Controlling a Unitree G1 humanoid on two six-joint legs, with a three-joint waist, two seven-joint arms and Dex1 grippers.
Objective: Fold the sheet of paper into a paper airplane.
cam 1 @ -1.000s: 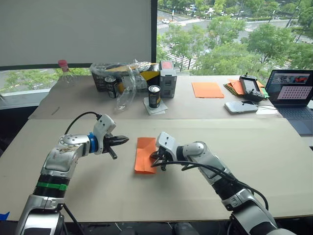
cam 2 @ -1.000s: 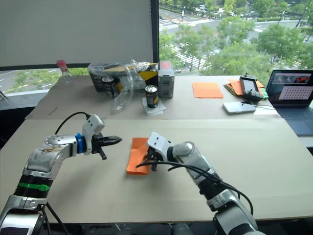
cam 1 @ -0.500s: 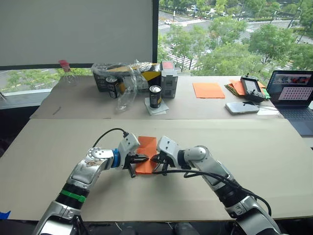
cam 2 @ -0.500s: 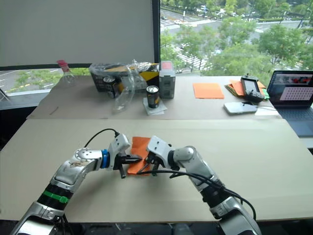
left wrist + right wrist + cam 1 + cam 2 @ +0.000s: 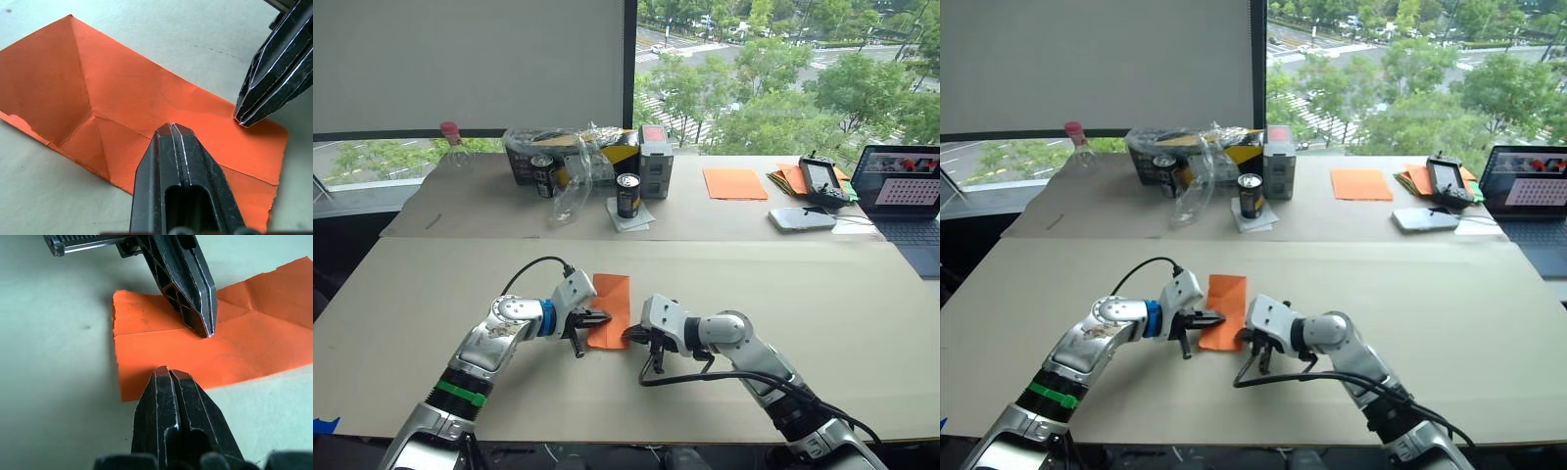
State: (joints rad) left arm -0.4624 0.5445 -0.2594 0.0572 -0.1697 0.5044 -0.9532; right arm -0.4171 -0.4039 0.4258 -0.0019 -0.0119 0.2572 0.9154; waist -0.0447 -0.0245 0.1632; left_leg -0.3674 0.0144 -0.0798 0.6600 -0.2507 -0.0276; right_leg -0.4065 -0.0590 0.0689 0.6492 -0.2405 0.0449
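Note:
The sheet of paper (image 5: 612,299) lies flat on the near table as a narrow orange strip, doubled over and marked with crease lines (image 5: 93,115). My left gripper (image 5: 603,319) comes in from the left, shut, with its tip resting on the strip's near half (image 5: 171,128). From the right, my right gripper (image 5: 628,334) is also shut, and its tip touches the paper's near right edge (image 5: 165,370). The two tips stand a short way apart. Neither holds the paper between its fingers.
At the back stand two cans (image 5: 627,195), a grey box (image 5: 653,160), a crumpled plastic bag (image 5: 576,181) and a bottle (image 5: 451,140). A smooth orange sheet (image 5: 732,182), a paper pile (image 5: 788,177), a controller (image 5: 822,179), a phone (image 5: 802,218) and a laptop (image 5: 904,201) lie back right.
My left gripper swung in from the left onto the paper a second ago and has held there since. My right gripper slid off the strip's middle to its near right edge.

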